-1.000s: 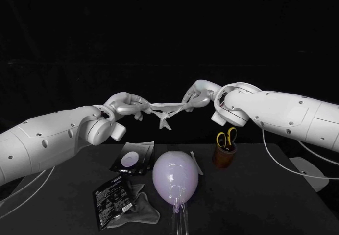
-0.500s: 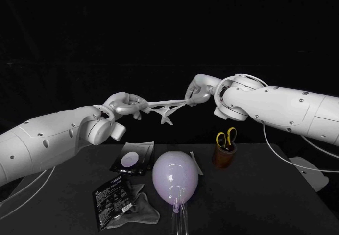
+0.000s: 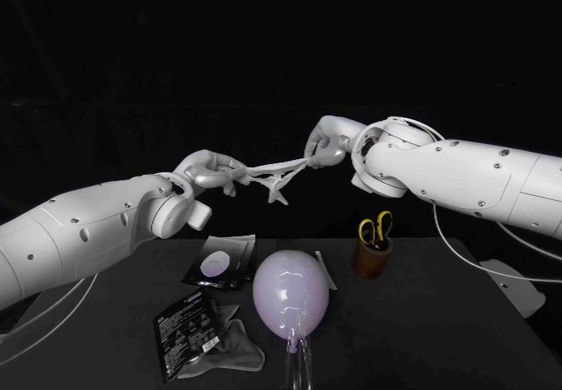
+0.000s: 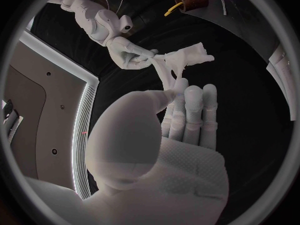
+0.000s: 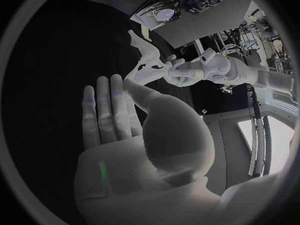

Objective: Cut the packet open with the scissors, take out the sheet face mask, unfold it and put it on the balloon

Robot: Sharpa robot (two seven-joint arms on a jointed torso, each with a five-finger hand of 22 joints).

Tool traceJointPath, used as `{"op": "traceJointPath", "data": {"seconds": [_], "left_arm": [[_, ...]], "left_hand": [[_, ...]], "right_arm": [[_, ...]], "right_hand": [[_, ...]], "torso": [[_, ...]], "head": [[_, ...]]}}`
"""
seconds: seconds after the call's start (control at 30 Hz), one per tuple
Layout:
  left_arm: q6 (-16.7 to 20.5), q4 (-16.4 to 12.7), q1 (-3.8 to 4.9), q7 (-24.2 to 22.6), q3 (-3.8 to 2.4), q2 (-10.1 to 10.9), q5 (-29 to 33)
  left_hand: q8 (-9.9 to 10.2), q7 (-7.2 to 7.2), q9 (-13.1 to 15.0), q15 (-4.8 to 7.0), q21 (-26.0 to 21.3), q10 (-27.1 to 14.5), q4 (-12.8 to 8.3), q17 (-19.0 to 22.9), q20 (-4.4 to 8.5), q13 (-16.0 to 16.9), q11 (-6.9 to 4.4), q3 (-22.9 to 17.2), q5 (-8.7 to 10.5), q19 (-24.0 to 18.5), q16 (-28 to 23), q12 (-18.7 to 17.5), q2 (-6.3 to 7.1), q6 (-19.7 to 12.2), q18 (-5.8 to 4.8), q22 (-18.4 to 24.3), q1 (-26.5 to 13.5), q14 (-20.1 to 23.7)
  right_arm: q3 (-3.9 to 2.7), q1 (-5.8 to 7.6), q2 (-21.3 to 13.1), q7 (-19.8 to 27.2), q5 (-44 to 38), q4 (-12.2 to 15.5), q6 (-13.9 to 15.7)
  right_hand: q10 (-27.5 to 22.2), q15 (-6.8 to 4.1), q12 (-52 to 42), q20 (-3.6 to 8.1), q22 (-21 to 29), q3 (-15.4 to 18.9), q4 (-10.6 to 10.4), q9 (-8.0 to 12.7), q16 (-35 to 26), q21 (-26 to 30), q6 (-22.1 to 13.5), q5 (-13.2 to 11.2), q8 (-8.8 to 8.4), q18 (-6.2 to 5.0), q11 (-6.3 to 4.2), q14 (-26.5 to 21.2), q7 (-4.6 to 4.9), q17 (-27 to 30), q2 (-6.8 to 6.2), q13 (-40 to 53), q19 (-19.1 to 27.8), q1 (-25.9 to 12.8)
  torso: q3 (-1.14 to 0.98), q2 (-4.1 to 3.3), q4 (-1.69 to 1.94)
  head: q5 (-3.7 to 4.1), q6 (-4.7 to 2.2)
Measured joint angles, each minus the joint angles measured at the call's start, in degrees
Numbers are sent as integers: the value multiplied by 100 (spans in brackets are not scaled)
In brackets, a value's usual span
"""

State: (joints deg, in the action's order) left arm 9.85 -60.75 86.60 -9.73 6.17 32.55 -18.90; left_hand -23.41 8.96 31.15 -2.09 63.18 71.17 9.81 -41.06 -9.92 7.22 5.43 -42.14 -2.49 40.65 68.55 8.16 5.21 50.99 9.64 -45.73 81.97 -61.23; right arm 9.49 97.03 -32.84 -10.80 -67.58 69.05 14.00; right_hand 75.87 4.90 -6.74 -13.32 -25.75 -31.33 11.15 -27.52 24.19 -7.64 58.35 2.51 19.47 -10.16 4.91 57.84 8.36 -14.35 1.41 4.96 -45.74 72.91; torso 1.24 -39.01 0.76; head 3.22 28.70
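**Unfold step: mask in the air between both hands**

My left hand (image 3: pixel 214 172) pinches one end of the sheet face mask (image 3: pixel 275 172). My right hand (image 3: pixel 328 150), at its 2 o'clock, pinches the other end. The mask hangs well above the surface as a taut, bunched strip with one flap drooping. The balloon (image 3: pixel 289 296) lies at its 6 o'clock. I judge the mask is not yet flat. Ease the hands apart slowly, keep both pinches on the outer edges, and shake the drooping flap loose. A hard pull may tear it.
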Motion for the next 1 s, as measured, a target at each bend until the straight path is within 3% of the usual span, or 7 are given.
{"op": "traceJointPath", "data": {"seconds": [0.23, 0.37, 0.53, 0.63, 0.77, 0.9, 1.0], "left_arm": [[58, 174, 0, -64, -17, -100, -43], [109, 132, 2, -154, -166, -75, -107], [127, 41, 93, -224, -81, -57, -224], [133, -113, 59, -282, -203, -3, -285], [124, -236, 78, -323, -63, 53, -361], [119, -380, 32, -353, -163, 159, -415], [61, -503, 70, -352, -11, 190, -472]], "left_hand": [[3, -5, 0, -1, 0, 0, 0, 45, 0, -1, 0, 0, -8, 0, 0, 0, 1, -5, -2, -8, -1, 1], [11, -5, 0, -11, 30, 0, -4, 74, 20, 7, 0, 0, -13, 20, 0, -3, 33, -6, 15, -13, 32, 10], [37, -4, 50, -4, 47, 0, -49, 182, 30, 29, 0, 1, -13, 31, 23, -21, 36, -4, 34, -32, 38, 19], [55, 8, 51, 3, 74, 0, -48, 166, 30, 29, 0, 2, -13, 30, 23, -21, 19, 8, 34, -35, 55, 29], [66, 9, 57, 18, 84, 0, -48, 181, 30, 36, 0, 2, -13, 30, 58, -20, 6, 9, 34, -43, 69, 13], [69, 20, 57, 30, 99, 1, -74, 140, 62, 41, 1, 27, -13, 62, 79, -21, 36, 20, 34, -47, 99, -41], [88, 15, 57, 41, 111, 22, -81, 248, 64, 50, -20, 32, -13, 59, 36, -20, 35, 45, 33, -51, 98, -36]], "right_arm": [[-36, 81, -5, 71, -216, 125, 529], [-49, 121, -30, 135, -319, 181, 802], [9, 130, -34, 175, -326, 203, 828], [25, 47, -64, 203, -336, 328, 842], [121, -41, -81, 234, -313, 382, 788], [140, -160, -169, 291, -254, 470, 741], [203, -217, -201, 351, -91, 479, 608]], "right_hand": [[23, -21, 1, 20, -14, -15, 16, 0, 14, -23, 17, 0, 28, -1, -20, 21, -19, -15, -23, 9, -20, -23], [38, -21, 1, 20, -19, -15, 16, 0, 13, -23, 18, 0, 28, -1, -19, 21, -21, -23, -55, 14, -20, -7], [39, -10, 6, 42, -31, -15, 16, -1, 18, -49, 17, 0, 27, 0, -18, 36, -23, -29, -60, 15, -42, -2], [39, -31, 23, 34, -44, -15, 16, -6, 34, -66, 10, 0, 26, 0, -18, 71, -30, -38, -60, 15, -70, -2], [51, -31, 24, 39, -53, -15, 16, -46, 34, -66, 9, 0, 23, 1, -29, 71, -31, -42, -61, 22, -80, -2], [59, -32, 47, 55, -78, -15, 15, -49, 34, -102, 13, 0, 21, 3, -28, 112, -35, -48, -68, 22, -139, -9], [64, -32, 47, 70, -83, -15, 15, -50, 34, -101, 44, -1, 12, 4, -24, 112, -40, -48, -68, 22, -154, -9]], "torso": [[0, 4, 2], [8, -2, -2], [16, -1, -4], [19, -5, -3], [25, -3, 7], [32, -8, 8], [35, -7, 16]], "head": [[15, 1], [29, -9], [33, -46], [23, -20], [18, -43], [16, -1], [23, -22]]}}
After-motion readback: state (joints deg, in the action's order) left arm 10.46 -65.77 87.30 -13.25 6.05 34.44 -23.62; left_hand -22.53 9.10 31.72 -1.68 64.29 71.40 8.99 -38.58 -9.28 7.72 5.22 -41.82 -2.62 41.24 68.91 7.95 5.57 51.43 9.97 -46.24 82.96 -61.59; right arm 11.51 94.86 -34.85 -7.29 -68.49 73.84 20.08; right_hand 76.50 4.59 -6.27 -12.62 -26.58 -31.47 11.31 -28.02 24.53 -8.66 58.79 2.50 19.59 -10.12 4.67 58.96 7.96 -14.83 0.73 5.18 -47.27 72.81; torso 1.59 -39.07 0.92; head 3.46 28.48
